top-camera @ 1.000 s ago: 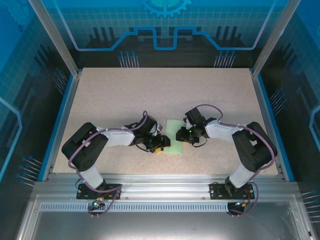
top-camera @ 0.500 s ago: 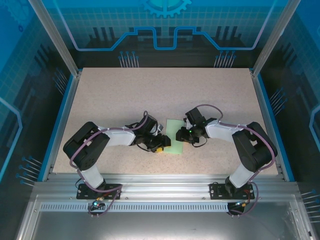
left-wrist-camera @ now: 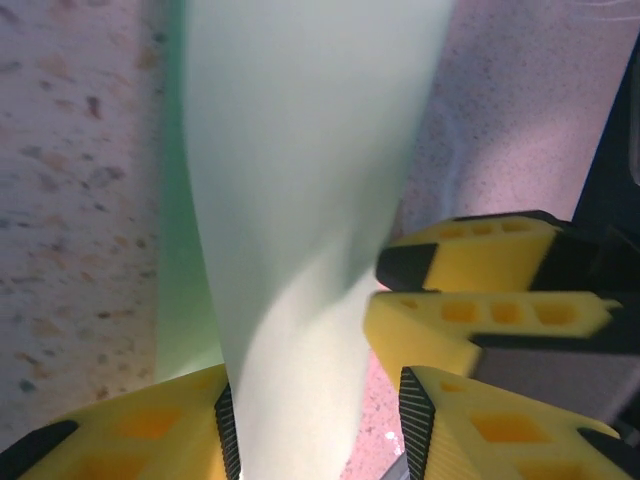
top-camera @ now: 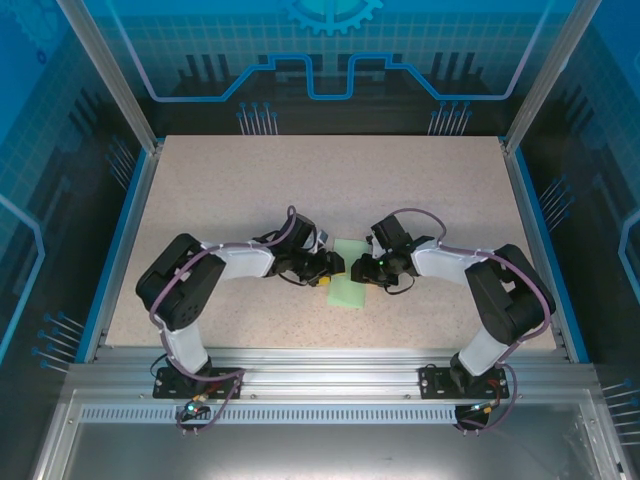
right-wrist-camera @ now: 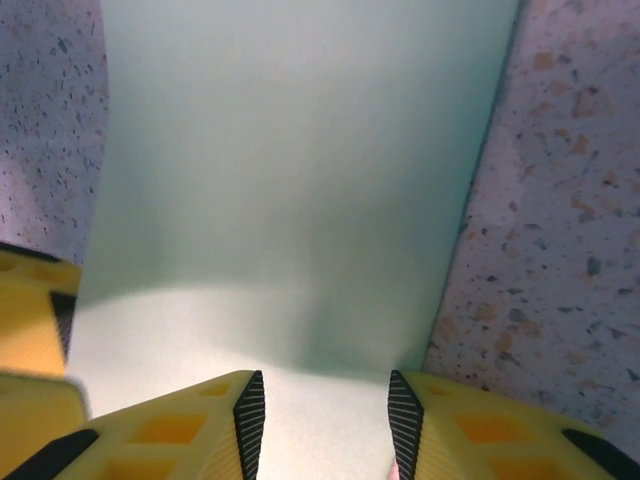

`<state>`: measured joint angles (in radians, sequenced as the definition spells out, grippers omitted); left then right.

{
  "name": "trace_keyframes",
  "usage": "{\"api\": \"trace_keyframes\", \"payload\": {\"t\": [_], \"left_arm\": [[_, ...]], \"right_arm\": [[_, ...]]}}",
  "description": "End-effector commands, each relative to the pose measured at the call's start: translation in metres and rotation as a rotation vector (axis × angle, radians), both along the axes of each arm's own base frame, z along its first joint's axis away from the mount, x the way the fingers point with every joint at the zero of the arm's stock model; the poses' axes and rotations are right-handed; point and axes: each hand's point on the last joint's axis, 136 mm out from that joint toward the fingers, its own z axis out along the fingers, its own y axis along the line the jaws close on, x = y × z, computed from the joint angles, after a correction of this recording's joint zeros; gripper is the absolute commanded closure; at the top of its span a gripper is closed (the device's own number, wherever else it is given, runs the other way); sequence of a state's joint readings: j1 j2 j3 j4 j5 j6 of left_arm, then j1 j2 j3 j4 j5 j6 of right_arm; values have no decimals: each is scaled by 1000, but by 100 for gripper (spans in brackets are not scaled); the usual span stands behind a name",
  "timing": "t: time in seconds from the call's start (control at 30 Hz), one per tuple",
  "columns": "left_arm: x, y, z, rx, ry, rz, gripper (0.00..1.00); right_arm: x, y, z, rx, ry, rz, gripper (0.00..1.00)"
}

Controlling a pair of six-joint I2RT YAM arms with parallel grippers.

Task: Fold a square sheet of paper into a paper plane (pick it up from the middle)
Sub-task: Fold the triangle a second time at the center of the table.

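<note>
Paper [top-camera: 349, 291], pale green, on the table [top-camera: 300, 190]; left pincer [left-wrist-camera: 315, 400] and right pincer [right-wrist-camera: 325, 385] (both half open) straddle it, seemingly to raise a fold.

paper [left-wrist-camera: 300, 150] blurred, cropped at top edge

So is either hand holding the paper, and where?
Neither grips it yet. The paper's raised fold passes between the left hand's open fingers; the right hand is open over it too.
</note>
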<state>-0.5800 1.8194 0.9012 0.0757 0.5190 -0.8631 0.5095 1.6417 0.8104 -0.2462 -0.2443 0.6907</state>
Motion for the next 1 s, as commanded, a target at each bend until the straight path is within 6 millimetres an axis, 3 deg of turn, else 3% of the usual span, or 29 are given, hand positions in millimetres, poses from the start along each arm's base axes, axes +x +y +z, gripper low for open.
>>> {"api": "trace_keyframes", "payload": {"t": [0.0, 0.17, 0.3, 0.5, 0.6, 0.83, 0.97], "left_arm": [[13, -3, 0, -34, 5, -3, 55], [19, -9, -2, -60, 16, -9, 66], [21, -11, 4, -71, 17, -8, 74], [21, -13, 9, -83, 31, -12, 78], [20, -13, 10, -85, 39, -10, 70], [13, -12, 20, -103, 42, -32, 52], [6, -8, 23, -99, 32, -38, 53]], "right_arm": [[-1, -1, 11, 14, -15, 15, 59], [-2, -4, 25, 7, -81, 22, 50], [-11, -3, 48, -80, -192, 82, 46], [-38, 18, 61, -217, -333, 206, 42], [-49, 24, 58, -321, -400, 247, 29], [-67, 39, 63, -395, -485, 306, 22], [-72, 43, 64, -371, -489, 319, 21]]}}
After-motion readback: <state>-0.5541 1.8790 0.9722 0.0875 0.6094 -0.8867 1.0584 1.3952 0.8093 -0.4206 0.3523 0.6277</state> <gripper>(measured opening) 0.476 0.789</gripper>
